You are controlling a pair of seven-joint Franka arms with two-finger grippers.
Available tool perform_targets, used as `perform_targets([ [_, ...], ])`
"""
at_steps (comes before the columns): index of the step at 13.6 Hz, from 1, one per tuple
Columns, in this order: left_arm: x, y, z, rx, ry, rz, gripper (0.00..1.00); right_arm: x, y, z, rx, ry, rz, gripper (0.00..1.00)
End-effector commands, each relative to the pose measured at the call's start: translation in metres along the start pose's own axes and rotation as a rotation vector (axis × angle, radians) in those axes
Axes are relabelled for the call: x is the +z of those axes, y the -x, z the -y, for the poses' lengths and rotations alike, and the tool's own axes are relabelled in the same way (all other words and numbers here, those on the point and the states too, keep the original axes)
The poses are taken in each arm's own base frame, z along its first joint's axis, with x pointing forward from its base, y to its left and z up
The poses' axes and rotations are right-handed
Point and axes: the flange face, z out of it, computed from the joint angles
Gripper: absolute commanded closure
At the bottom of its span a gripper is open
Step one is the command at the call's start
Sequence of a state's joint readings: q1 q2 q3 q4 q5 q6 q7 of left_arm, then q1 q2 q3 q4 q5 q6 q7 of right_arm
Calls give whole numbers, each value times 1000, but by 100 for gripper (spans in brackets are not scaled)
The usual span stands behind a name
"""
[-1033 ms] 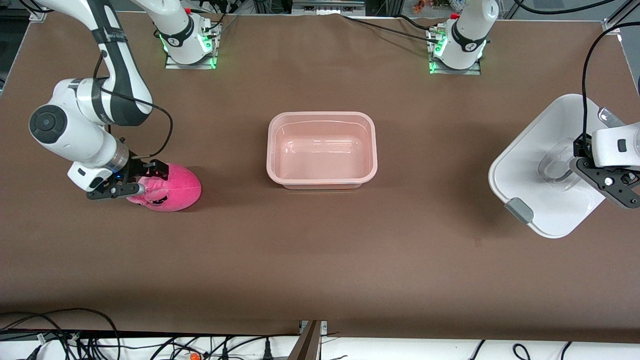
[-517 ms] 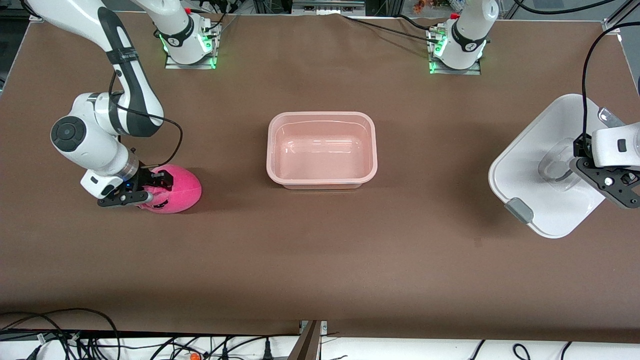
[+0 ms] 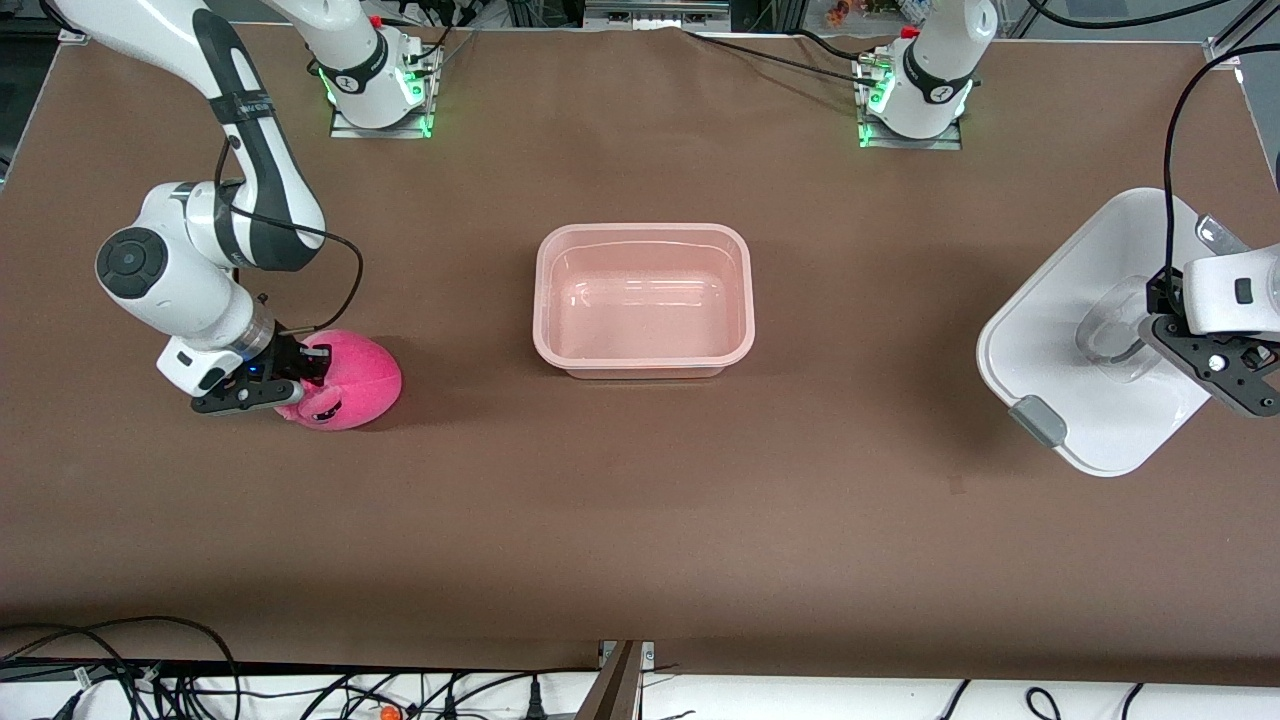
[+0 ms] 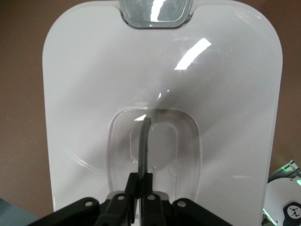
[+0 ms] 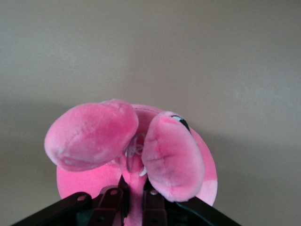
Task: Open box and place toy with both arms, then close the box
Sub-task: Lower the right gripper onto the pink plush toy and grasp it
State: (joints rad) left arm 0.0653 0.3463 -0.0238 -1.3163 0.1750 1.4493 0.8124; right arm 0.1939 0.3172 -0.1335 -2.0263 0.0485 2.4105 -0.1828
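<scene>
The box [image 3: 640,232] is a pale pink tub standing open and empty at the table's middle. Its white lid [image 3: 1060,340] is off it, at the left arm's end of the table. My left gripper [image 3: 1150,340] is shut on the lid's clear recessed handle [image 4: 146,141], with the fingertips [image 4: 134,181] pinched on its thin bar. The hot-pink plush toy [image 3: 350,380] lies on the table at the right arm's end. My right gripper [image 3: 300,378] is closing on a fold of the toy [image 5: 174,160] between its two ears, low at the table.
The lid has a grey clip [image 3: 1038,420] at its nearer end and a clear one [image 3: 1215,232] at its farther end. The arms' bases [image 3: 380,90] stand along the table's edge farthest from the front camera. Cables lie along the nearest edge.
My right gripper has slid onto the toy and is closing on it. The toy has turned a little, so its dark face patch shows. The left arm and the lid have not moved.
</scene>
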Motion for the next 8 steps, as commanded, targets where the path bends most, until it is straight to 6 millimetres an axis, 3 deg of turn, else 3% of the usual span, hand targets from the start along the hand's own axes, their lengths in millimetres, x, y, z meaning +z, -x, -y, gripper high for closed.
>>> perform_targets([
  [1,-10,5,-2,17,-2,-2,100,-11,-3,-1,-73,-4,-4,100],
  [4,-9,2,-4,20,16,-17,100,-40,-18,6,-84,-20,44,100],
  [6,-9,2,-4,20,15,-18,100,-74,-35,16,-104,-26,64,100],
  [8,-8,1,-5,21,16,-18,100,-108,-53,47,-154,-28,74,100],
])
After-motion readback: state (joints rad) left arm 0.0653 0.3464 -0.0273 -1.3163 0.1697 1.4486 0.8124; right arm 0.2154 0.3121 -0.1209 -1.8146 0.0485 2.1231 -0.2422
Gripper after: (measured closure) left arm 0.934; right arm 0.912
